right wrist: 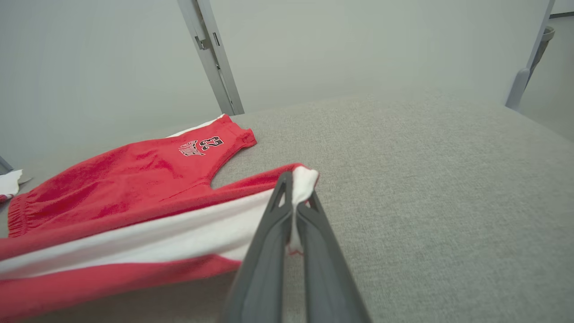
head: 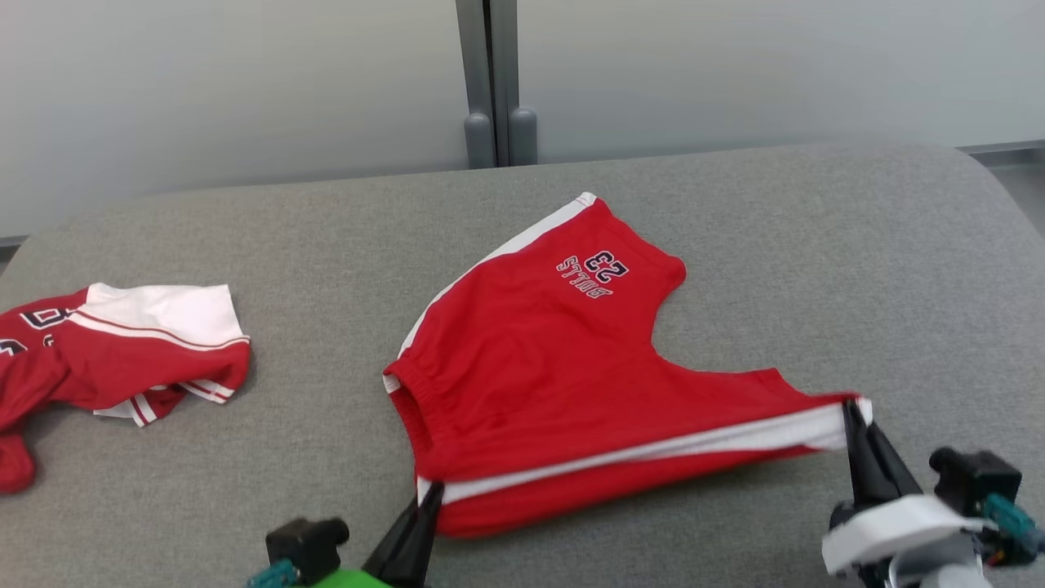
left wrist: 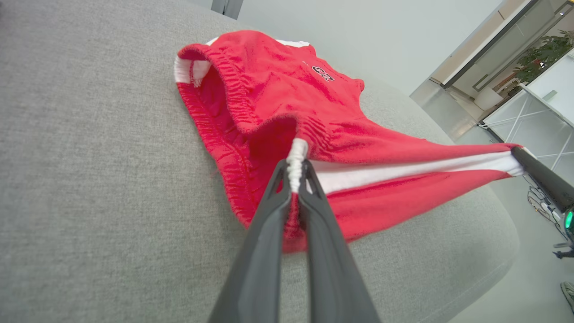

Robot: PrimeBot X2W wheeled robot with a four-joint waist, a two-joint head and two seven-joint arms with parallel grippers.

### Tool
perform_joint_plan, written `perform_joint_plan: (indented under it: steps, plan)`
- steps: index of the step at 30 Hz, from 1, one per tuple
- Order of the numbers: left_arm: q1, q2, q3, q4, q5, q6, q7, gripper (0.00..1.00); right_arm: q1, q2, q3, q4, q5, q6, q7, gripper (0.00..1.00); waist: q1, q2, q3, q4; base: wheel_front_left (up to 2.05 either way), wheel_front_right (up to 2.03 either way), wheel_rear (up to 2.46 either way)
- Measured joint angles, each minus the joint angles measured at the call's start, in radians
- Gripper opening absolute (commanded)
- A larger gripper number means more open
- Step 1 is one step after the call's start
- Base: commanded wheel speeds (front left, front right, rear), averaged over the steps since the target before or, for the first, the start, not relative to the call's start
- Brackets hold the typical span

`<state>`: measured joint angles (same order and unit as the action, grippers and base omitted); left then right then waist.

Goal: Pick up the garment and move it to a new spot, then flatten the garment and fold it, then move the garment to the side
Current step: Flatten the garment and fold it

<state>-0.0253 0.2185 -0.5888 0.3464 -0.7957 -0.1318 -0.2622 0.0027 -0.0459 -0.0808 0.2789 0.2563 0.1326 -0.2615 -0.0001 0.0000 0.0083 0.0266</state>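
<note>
Left gripper (head: 432,488) and right gripper (head: 853,406) pinch red shorts (head: 531,367) (stretched taut).

Left end effector (head: 433,488) lower left, right end effector (head: 851,406) lower right; both pinched closed on shorts (head: 531,367).

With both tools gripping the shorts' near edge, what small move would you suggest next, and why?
Probably carry that edge over the far leg: the left tool pinches the waistband of the shorts, the right tool the hem, stripe taut between them.
</note>
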Motion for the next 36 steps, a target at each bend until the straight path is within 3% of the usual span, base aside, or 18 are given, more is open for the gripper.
perform_joint_plan:
  steps: [8,17,23,24,25,26,27,28,29,36]
  plan:
    - [-0.216,0.0,0.002,-0.06,-0.006,0.0,-0.002,0.0,-0.35,-0.002,0.043,0.051,-0.129,-0.001,0.0,0.0,0.0,0.0,0.104,0.029,0.0,0.0,0.0]
    - [-0.439,0.005,0.006,-0.049,-0.051,0.0,-0.002,0.0,-0.789,0.0,0.067,0.306,-0.308,-0.001,0.0,0.0,0.0,0.0,0.263,0.092,0.0,0.0,0.0]
    - [-0.508,-0.006,-0.004,-0.015,-0.073,0.0,-0.002,0.0,-0.98,-0.001,0.052,0.466,-0.418,-0.001,0.0,0.0,0.0,0.0,0.363,0.138,0.0,0.0,0.0]
    - [-0.515,-0.007,-0.006,-0.011,-0.073,0.0,-0.002,0.02,-0.996,0.0,0.049,0.483,-0.432,-0.001,0.0,0.0,0.0001,0.0,0.375,0.144,0.0,0.0,0.0]
    - [-0.523,-0.011,-0.005,-0.004,-0.074,0.0,-0.002,0.33,-1.015,-0.001,0.042,0.503,-0.449,-0.001,0.0,0.0,0.0,0.0,0.39,0.153,0.0,0.0,0.0]
    - [-0.529,-0.015,-0.005,0.001,-0.076,0.0,-0.002,0.48,-1.03,-0.001,0.029,0.518,-0.47,-0.001,0.0,0.11,0.0001,0.0,0.405,0.161,0.0,0.0,0.0]
    - [-0.533,-0.019,-0.005,0.004,-0.077,0.0,-0.002,1.0,-1.042,-0.001,0.013,0.53,-0.49,-0.001,0.0,0.47,0.0001,0.0,0.418,0.17,0.0,0.0,0.0]
    - [-0.536,-0.021,-0.006,0.01,-0.077,0.0,-0.002,1.0,-1.049,-0.001,0.004,0.537,-0.502,-0.001,0.0,0.87,0.0001,0.0,0.427,0.176,0.0,0.0,0.0]
    - [-0.537,-0.023,-0.005,0.015,-0.077,0.0,-0.002,1.0,-1.055,-0.002,-0.007,0.545,-0.513,-0.001,0.0,1.0,0.0002,0.0,0.438,0.185,0.0,0.0,0.0]
    - [-0.512,-0.027,0.016,0.032,-0.075,0.0,-0.002,1.0,-1.052,-0.001,-0.059,0.569,-0.563,-0.001,0.0,1.0,0.0002,0.0,0.469,0.23,0.0,0.0,0.0]
